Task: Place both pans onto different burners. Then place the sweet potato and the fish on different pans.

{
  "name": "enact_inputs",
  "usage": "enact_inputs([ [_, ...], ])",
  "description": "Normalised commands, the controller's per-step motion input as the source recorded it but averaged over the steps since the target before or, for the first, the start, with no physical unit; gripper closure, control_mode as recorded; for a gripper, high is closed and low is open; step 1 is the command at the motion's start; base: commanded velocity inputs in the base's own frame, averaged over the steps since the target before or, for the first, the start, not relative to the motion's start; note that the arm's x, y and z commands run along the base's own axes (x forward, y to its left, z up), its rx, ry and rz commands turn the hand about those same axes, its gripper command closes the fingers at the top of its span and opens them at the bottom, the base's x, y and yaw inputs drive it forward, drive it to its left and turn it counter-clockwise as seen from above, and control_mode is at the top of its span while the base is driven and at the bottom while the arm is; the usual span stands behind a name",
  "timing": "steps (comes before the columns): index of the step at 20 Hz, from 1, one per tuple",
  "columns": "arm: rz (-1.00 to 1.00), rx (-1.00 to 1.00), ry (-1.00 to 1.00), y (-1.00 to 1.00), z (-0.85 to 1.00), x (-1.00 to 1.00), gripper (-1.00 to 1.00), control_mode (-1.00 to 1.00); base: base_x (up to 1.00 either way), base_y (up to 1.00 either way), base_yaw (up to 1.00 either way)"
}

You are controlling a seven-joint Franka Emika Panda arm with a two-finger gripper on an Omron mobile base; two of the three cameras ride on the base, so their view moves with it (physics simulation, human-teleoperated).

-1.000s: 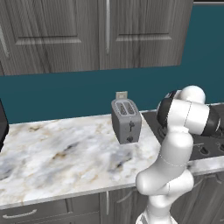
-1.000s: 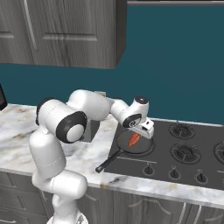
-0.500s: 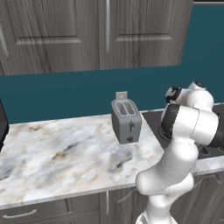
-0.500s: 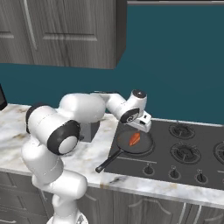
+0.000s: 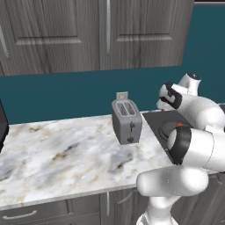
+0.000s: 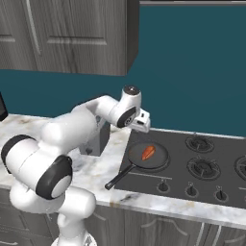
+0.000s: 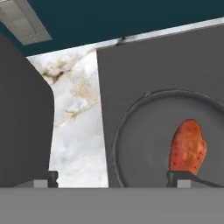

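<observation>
A black pan sits on the front left burner of the cooktop, its handle pointing toward the counter's front edge. The red-orange sweet potato lies inside it, apart from my fingers. My gripper hangs open and empty above the pan's back left rim. In the hand view the pan and the sweet potato lie below my gripper. The left base view shows the gripper over the pan, which my arm partly hides. The fish is out of view.
A grey toaster stands on the marble counter just left of the cooktop, close to my arm. Other burners lie to the right, with knobs along the front. Cabinets hang overhead.
My gripper has opened wider, left the sweet potato lying in the pan, and risen up and back from it.
</observation>
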Motion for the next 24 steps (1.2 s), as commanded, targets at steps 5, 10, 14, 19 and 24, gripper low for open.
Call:
enact_inputs([
  [5,0.13,-0.06,-0.14,0.41,0.57,-0.62,-1.0,-1.0,0.0,0.0,0.0],
  [10,0.12,-0.06,-0.17,0.34,0.55,-0.81,-1.0,-1.0,0.0,0.0,0.0],
  [14,0.1,-0.03,-0.09,0.37,0.68,-0.71,-1.0,-1.0,0.0,0.0,0.0],
  [19,0.03,-0.05,-0.01,0.34,0.43,-0.73,-1.0,-1.0,0.0,0.0,0.0],
  [24,0.0,-0.03,-0.04,0.21,0.2,-0.83,-1.0,-1.0,0.0,0.0,0.0],
])
